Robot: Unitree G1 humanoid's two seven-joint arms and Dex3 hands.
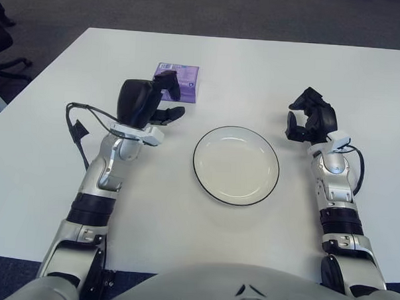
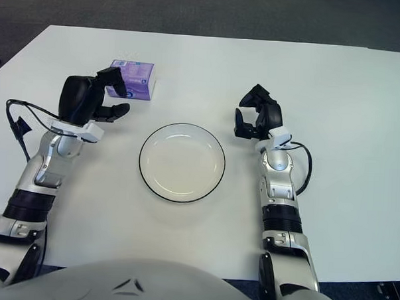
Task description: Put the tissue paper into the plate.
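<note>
Robot torso fills the bottom edge; above it, centre frame, sits one empty white plate (image 1: 236,165) on the white table (image 1: 362,84). One purple tissue pack (image 1: 182,78) lies upper left of the plate, well apart from it. Left hand (image 1: 151,100) hovers just beside the pack, fingers spread, holding nothing; contact can't be confirmed. Right hand (image 1: 309,117) shows right of the plate, fingers loosely curled, empty. Pack likely light, soft, slick wrap: pinch across the short sides, gentle squeeze. Count: one pack, one plate.
</note>
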